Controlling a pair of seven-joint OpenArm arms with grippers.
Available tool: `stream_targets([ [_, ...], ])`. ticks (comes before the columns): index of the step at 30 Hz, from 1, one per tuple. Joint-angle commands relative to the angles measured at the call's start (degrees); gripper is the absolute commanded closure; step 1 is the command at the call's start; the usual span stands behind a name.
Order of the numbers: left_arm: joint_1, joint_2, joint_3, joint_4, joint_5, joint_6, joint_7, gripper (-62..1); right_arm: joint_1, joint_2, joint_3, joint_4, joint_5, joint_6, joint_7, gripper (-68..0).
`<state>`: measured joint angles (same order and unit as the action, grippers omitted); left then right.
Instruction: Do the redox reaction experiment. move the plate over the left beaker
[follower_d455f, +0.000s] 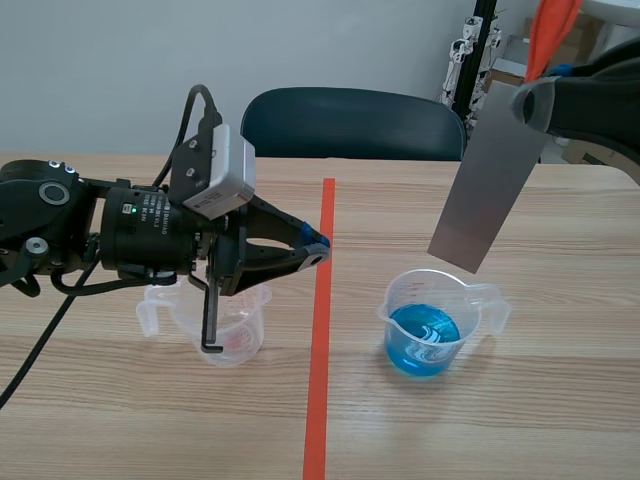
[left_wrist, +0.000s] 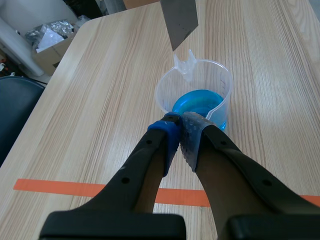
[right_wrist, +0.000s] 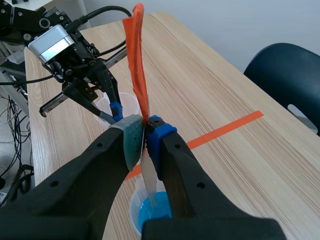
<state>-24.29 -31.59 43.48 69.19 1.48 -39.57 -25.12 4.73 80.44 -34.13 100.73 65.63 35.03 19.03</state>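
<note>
Right gripper pinches a flat grey metal plate; clear plastic beaker of blue liquid at its six o'clock; left gripper pressed together.

Dk chair behind tbl.

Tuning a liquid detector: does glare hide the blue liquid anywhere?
Scene view: white reflections streak the blue liquid, colour readable. Left wrist view: little glare; left gripper overlaps its near edge. Right wrist view: right gripper and plate hide most.
</note>
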Motion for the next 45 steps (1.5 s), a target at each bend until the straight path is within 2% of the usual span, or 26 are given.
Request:
stream_targets([
  [1, -0.7, 0.1, -0.5, 0.9, -0.7, -0.3, -0.9, -3.0, 1.0, -0.2, 0.9, 0.5, 0.8, 0.2, 1.2, -0.6],
  [8, -0.6, 0.1, -0.5, 0.9, -0.7, -0.3, -0.9, -3.0, 2.9, -1.8, 0.9, 0.5, 0.8, 0.2, -0.4, -0.6],
  [15, -0.6, 0.0, -0.5, 0.9, -0.7, -0.3, -1.0, -2.9, 6.8, -4.9, 0.9, 0.5, 0.9, 0.2, -9.0, -0.6],
  [18, -0.5, -0.7, -0.5, 0.9, -0.7, -0.3, -1.1, -2.9, 8.1, -6.1, 0.9, 0.5, 3.3, 0.2, -13.2, -0.6],
  [22, 0.3, -2.7, -0.6, 0.9, -0.9, -0.3, -4.3, -2.9, 10.6, -7.5, 0.9, 0.5, 4.6, 0.4, -15.9, -0.6],
  [25, 1.8, -4.4, -1.5, 1.0, -0.9, 1.0, -6.1, -2.9, 11.6, -8.3, 0.9, 0.5, 6.0, 0.5, -17.8, -0.6],
  [36, 13.0, -11.2, -11.0, 1.0, -0.9, 1.1, -17.2, -2.9, 15.4, -14.8, 0.8, 0.5, 6.0, 0.6, -24.4, -0.6],
  [41, 20.3, -13.6, -17.0, 1.0, -0.9, 3.0, -22.7, -3.0, 18.1, -18.6, 0.8, 0.5, 6.0, 0.6, -29.0, -0.6],
  [45, 26.8, -14.1, -22.4, 1.0, -0.9, 5.1, -26.9, -5.2, 20.9, -23.1, 0.8, 0.5, 5.9, 0.6, -35.1, -0.6],
])
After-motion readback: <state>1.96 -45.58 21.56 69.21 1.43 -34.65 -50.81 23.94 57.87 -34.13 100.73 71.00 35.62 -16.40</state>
